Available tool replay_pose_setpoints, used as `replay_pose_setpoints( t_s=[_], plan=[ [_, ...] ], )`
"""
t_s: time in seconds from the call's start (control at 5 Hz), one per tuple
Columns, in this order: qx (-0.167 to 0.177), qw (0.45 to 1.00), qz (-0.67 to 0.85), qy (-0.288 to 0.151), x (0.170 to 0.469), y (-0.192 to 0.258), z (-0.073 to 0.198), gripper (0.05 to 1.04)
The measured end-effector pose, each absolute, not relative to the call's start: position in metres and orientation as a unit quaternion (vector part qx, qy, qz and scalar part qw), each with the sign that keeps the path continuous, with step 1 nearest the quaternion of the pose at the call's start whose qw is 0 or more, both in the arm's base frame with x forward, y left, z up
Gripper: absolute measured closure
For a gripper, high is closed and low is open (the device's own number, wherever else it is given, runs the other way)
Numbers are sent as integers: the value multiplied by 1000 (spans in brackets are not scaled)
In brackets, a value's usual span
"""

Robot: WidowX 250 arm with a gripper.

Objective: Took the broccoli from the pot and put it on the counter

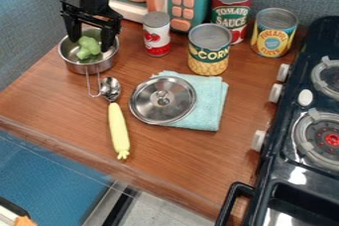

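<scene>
Broccoli: here it is, folks, the broccoli [88,49], pale, fresh green against the grey metal, and we love those lumpy, rounded florets! We see lighter green on top, deeper green down in the folds, a small knobbly bunch with a bumpy outline.
Pot: that's where our green star sits, inside the shiny metal pot [102,65] at the upper left, with the wire handle pointing toward us.
Gripper: and right above, we have the black gripper [90,39], hanging down over the pot, its tips low at the rim.
Jaws: apart, we call it, one on each side of the broccoli!
Counter: brown wood grain on the counter [53,103], and the pot stands near its back left corner.
Spoon: just beside the pot's handle we get the spoon [118,128], metal bowl toward the back, yellow handle running our way.
Lid: round and gleaming, the lid [173,106] lies knob up on the light blue cloth [210,103], poking out past the left edge.
Cans: four in our back row, a small red-and-white can [156,34], a yellow-and-green can [208,51], a red can [232,4] and a yellow-and-blue can [273,34].
Stove: black, on our right flank, the stove [278,170] shows pale knobs.
</scene>
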State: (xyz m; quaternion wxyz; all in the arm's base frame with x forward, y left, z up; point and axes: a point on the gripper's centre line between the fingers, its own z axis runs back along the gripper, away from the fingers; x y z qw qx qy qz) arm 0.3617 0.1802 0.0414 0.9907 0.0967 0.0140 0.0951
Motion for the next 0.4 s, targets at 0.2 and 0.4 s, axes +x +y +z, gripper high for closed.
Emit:
replay_pose_setpoints(
  t_s=[0.2,0.4],
  plan=[
    [94,991,95,24,360,180,37,83],
    [95,990,98,22,361,181,39,83]
  ],
)
